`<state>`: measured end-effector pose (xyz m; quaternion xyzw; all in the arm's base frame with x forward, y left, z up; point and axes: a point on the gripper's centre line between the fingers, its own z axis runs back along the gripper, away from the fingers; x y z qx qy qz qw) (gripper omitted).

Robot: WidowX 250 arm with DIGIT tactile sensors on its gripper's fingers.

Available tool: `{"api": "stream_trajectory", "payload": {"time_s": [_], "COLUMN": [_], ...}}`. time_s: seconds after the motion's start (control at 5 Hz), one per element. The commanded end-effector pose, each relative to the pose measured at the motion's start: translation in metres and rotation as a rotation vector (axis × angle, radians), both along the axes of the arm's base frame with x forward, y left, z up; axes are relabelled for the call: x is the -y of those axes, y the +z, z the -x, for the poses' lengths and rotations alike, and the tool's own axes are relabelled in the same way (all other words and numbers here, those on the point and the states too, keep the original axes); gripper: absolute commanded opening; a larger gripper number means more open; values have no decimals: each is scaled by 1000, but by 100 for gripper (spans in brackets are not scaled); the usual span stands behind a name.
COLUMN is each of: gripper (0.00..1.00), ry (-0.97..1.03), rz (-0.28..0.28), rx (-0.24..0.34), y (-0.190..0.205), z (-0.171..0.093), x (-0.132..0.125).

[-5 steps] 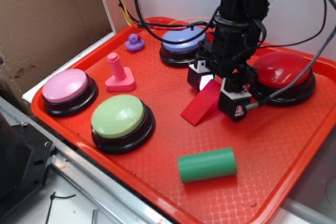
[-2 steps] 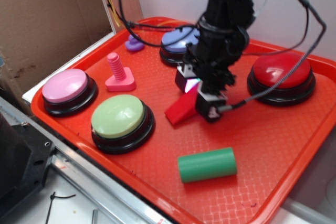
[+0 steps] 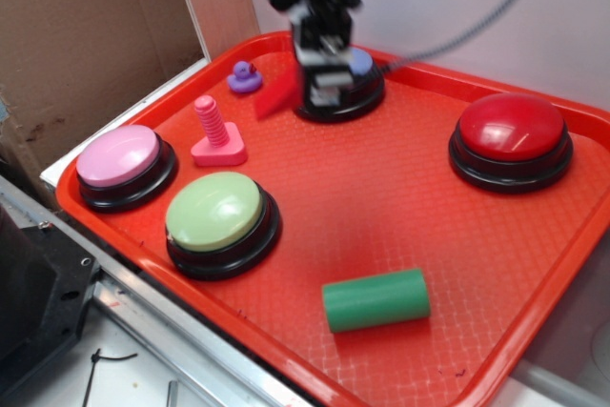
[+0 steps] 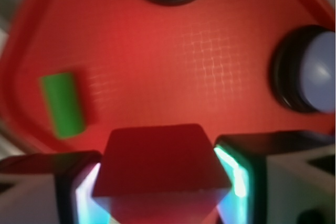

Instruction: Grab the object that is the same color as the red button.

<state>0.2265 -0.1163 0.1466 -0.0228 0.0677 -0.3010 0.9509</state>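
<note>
The red wedge (image 4: 160, 163) is off the tray now, pinched between the two pads of the gripper (image 4: 157, 182); from the wrist view it fills the gap between them, its sloped face toward the camera. In the outside view it shows as a red sliver (image 3: 274, 97) sticking out to the left of the blurred gripper (image 3: 319, 73), up in the air at the far side of the tray, in front of the lilac-blue button (image 3: 355, 69).

A moment ago that wedge sat mid-tray with the jaws closed around it at tray level; since then the arm has swung up and back toward the far left, carrying it along. The spot where it lay is bare tray (image 3: 400, 226). So the grab looks done to me, and the piece has stayed put through a fast move, judging by the blur.

The red button (image 3: 511, 132), the colour match, sits untouched at the far right. The green cylinder (image 3: 376, 299) lies near the front edge, the green button (image 3: 215, 212) and pink button (image 3: 119, 157) at the left, with the pink bolt piece (image 3: 215, 132) and a small purple duck (image 3: 245, 77) beyond them.
</note>
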Motion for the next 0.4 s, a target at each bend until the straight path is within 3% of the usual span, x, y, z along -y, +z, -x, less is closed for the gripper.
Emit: {"api": "stream_trajectory", "payload": {"time_s": [0.0,0.2], "gripper": [0,0], "ry": [84,103], "rz": [17,-4], "rx": [149,162], "y": [107,133], "z": [24,26], "x": [-9,-9]}}
